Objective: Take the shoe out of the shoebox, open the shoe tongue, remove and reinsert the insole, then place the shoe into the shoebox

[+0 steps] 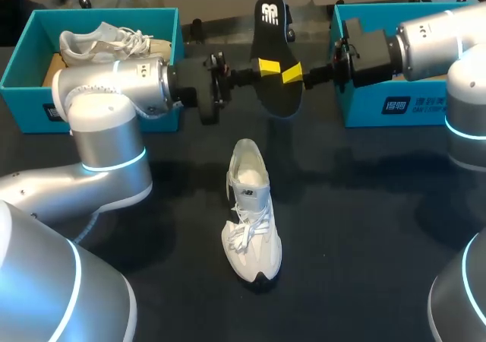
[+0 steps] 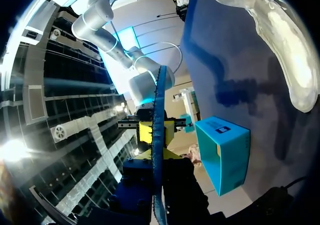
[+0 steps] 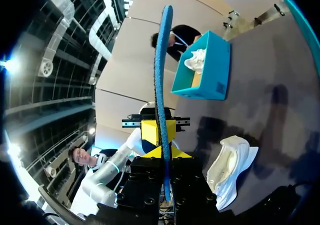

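Insole (image 1: 272, 45): black, held in the air behind the shoe.
Left gripper (image 1: 266, 67): clamped on the insole's middle.
Right gripper (image 1: 293, 74): clamped on the insole from the opposite side, just beside the left one.
Shoe (image 1: 252, 209): white, upright on the table (image 1: 364, 228).
Left box (image 1: 23, 61): teal, holds a second shoe (image 1: 99, 42).
Right box (image 1: 380, 106): teal.

**Overhead light, dark table, soft shadows**

Head view is moderately bright and evenly lit from above. The dark table (image 1: 364, 228) soaks up light. The white shoe (image 1: 252, 213) throws a faint, soft shadow close around its sole. The left arm (image 1: 114, 91) and right arm (image 1: 433, 38) show broad soft highlights and glowing cyan rings. In the left wrist view the shoe is nearly blown out, with blurry-edged shadows on the table. In the right wrist view the insole (image 3: 161, 60) is seen edge-on and dim.
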Robot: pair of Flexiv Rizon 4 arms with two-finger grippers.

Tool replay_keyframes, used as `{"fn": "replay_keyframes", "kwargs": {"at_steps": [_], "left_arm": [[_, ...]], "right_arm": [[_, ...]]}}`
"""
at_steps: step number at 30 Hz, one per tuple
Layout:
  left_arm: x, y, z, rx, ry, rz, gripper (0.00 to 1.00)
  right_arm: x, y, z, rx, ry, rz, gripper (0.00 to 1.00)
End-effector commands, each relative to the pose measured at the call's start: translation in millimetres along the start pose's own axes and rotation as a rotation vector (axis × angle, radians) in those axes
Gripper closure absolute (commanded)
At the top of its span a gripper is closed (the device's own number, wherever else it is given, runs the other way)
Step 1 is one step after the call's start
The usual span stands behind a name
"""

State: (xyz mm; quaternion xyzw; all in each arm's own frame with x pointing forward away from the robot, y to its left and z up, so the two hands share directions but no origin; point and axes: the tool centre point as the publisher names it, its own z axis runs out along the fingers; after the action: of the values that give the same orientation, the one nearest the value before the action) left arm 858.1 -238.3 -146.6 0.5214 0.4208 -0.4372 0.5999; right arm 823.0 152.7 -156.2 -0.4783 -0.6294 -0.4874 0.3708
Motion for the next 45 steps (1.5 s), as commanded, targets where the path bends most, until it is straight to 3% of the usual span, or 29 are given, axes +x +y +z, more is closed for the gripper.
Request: {"fn": "replay_keyframes", "kwargs": {"at_steps": [1, 2, 3, 4, 14, 29, 45], "left_arm": [[-1.5, 0.7, 1.7, -0.004, 0.004, 0.005, 0.54], [-1.5, 1.1, 1.6, -0.004, 0.005, 0.006, 0.36], [-1.5, 1.2, 1.5, -0.005, 0.006, 0.007, 0.11], [-1.5, 1.4, 1.4, -0.005, 0.008, 0.008, 0.00], [-0.9, 5.7, -8.8, 0.001, 0.031, 0.026, 0.00], [1.5, 17.4, -59.3, 0.030, 0.137, -0.004, 0.00], [5.7, 7.8, -94.5, -0.011, 0.231, -0.272, 0.00]], "right_arm": [[-1.4, 1.3, 2.2, 0.000, -0.001, -0.001, 1.00], [-1.4, 1.5, 2.3, 0.000, 0.000, -0.002, 1.00], [-1.4, 1.6, 2.3, 0.000, -0.001, -0.003, 1.00], [-1.4, 1.7, 2.3, -0.001, -0.001, -0.003, 1.00], [-3.3, 1.4, -1.9, -0.022, -0.024, -0.013, 1.00], [-10.6, 4.9, -6.9, -0.086, -0.095, -0.152, 1.00], [-14.0, 7.4, -6.1, -0.126, -0.166, -0.243, 1.00]]}}
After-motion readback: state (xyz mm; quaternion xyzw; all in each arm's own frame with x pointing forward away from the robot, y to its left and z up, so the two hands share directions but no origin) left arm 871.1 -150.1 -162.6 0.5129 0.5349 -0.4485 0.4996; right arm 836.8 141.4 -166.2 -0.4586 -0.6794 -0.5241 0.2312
